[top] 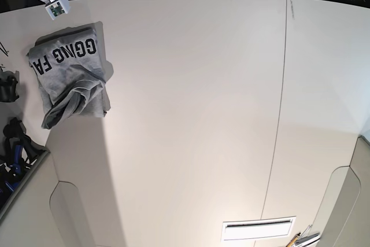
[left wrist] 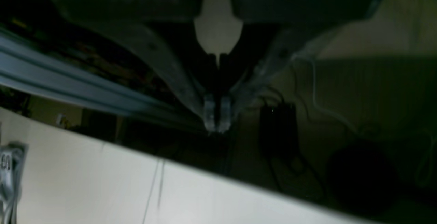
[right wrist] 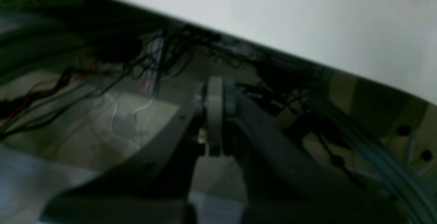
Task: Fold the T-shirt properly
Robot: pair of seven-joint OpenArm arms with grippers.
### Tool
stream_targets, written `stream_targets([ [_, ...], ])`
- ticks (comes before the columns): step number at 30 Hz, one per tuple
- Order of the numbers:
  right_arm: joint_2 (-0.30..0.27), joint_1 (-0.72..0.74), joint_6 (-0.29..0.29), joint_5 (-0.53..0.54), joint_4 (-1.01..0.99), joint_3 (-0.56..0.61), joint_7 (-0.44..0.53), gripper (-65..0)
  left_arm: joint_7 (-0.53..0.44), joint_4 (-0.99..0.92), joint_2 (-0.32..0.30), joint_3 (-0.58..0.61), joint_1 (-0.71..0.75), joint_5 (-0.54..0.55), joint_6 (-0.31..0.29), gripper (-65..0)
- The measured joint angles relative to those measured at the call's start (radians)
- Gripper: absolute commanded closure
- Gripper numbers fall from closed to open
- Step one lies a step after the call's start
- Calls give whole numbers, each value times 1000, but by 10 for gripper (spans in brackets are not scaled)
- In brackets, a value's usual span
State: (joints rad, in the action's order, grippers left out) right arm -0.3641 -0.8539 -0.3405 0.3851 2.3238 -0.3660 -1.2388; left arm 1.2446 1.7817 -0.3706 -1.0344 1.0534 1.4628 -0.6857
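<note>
The T-shirt (top: 69, 73) is lying on the white table (top: 191, 114) at roughly the 10 o'clock position of the base view, close to the table's left edge. It is sitting as a compact grey bundle, with dark block lettering facing up along its upper portion. A looser fold of fabric is draping across its lower half and trailing toward 7 o'clock. The garment is also showing as a small grey sliver with dark print at the 8 o'clock edge of the left wrist view (left wrist: 8, 179).

The left gripper (left wrist: 216, 114) is hanging beyond the table edge, over a dark floor area with a black box (left wrist: 278, 128) and loose cables (left wrist: 317, 91) at about 3 o'clock from its tips. Its fingers are pressing together and are holding nothing.

The right gripper (right wrist: 214, 114) is likewise sitting off the table, with the table's white surface running across the 12 o'clock to 2 o'clock part of that view and a tangle of wires (right wrist: 136, 67) lying at about 10 o'clock. Its fingers are meeting with no gap and are carrying no fabric.

Neither gripper is touching the T-shirt; both are standing well apart from it.

A thin seam line (top: 277, 120) is running across the table surface from 12 o'clock toward 6 o'clock.
</note>
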Motion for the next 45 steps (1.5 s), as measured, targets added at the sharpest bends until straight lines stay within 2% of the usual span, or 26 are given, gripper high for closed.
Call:
stream_targets([
  [2, 1, -40, -11, 23, 0, 0, -12, 0, 1, 0, 11, 0, 20, 0, 0, 0],
  [7, -1, -128, -117, 141, -33, 0, -53, 0, 53, 0, 36, 31, 52, 4, -1, 0],
  [8, -1, -141, -134, 156, -48, 0, -57, 0, 55, -2, 34, 56, 66, 4, -2, 0],
  [14, -7, -151, -140, 163, -218, 0, -63, 0, 37, -57, 32, 307, 106, 2, -3, 0],
  [17, -37, -143, -139, 163, -343, 0, -60, 0, -72, -98, 27, 448, 93, -25, -3, 0],
  [20, -55, -97, -141, 157, -487, 0, -20, 0, -148, -145, 24, 560, 34, -161, -3, 0],
  [24, -56, 17, -212, 176, -706, 3, 107, 0, -287, -241, 26, 678, -76, -298, -3, 0],
  [29, -56, 177, -212, 172, -1017, 54, 109, 0, -345, -392, 26, 799, -208, -415, -3, 0],
  [33, -56, 286, -213, 171, -1228, 164, 112, 0, -437, -510, 27, 870, -280, -488, -3, 0],
  [36, -52, 364, -212, 170, -1347, 288, 169, 0, -575, -592, 27, 919, -326, -539, 0, 0],
  [40, -37, 466, -210, 163, -1421, 445, 199, 0, -768, -682, 37, 984, -394, -616, 1, 0],
  [42, -19, 510, -210, 128, -1426, 503, 230, 0, -790, -711, 47, 1004, -438, -674, 0, 0],
  [45, 28, 566, -184, -17, -1426, 555, 353, 0, -798, -740, 76, 1005, -487, -742, 0, 0],
])
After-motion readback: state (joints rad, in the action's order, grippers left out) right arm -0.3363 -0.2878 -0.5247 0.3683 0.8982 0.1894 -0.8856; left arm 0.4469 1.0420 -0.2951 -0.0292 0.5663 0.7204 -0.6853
